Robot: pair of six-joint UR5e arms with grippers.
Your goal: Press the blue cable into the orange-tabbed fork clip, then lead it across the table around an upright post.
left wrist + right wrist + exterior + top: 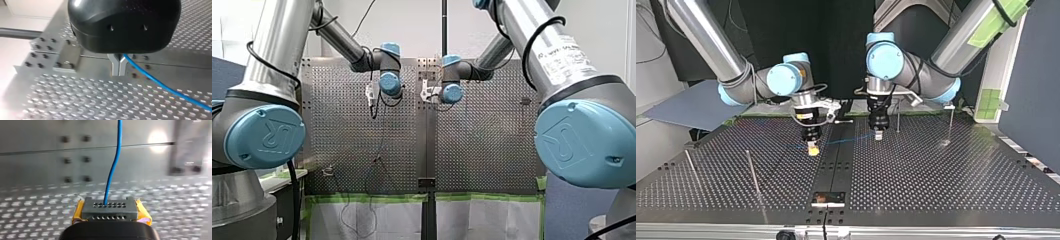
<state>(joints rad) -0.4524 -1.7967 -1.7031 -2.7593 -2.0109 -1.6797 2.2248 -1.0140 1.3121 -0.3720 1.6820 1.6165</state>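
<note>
Over the middle of the perforated table, the robot's right gripper has its yellow-padded fingers closed on the blue cable. The cable leaves the fingertips and runs ahead toward 12 o'clock in the right wrist view. The left gripper has its metal fingers pressed together. The cable comes out from between them near their root and trails toward 4 o'clock over the table. In the top view the right gripper stands at 9 o'clock of the left one, both well above the table, with the cable strung between them. A thin upright post stands just at 3 o'clock of the left gripper. Two more posts rise at 8 o'clock of the right gripper, well apart from it.
</note>
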